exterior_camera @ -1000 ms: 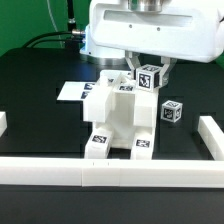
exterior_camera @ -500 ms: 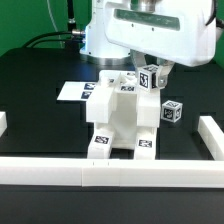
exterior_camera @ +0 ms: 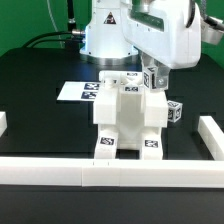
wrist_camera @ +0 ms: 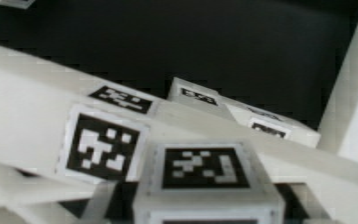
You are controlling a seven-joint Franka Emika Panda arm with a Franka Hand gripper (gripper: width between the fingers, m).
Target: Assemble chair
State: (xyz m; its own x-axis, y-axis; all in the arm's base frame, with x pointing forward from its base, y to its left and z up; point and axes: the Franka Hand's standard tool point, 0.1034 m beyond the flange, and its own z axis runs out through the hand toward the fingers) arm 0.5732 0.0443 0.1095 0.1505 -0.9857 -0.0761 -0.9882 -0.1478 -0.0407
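The chair [exterior_camera: 128,120] stands partly joined in the middle of the table: a white block of slab and panel pieces with tags at its feet. A white cube [exterior_camera: 152,78] with tags sits at its top, on the exterior view's right. My gripper [exterior_camera: 152,70] is shut on this cube from above. In the wrist view the cube's tagged face [wrist_camera: 202,168] fills the space between my dark fingers [wrist_camera: 108,205]. A loose tagged chair piece [exterior_camera: 175,112] lies to the exterior view's right of the chair.
The marker board [exterior_camera: 78,91] lies flat behind the chair on the exterior view's left. Low white border rails run along the front [exterior_camera: 110,172], at the right [exterior_camera: 210,135] and at the left edge [exterior_camera: 3,122]. The table top is black.
My gripper has moved toward the exterior view's right with the cube. The whole chair block has shifted the same way with it.
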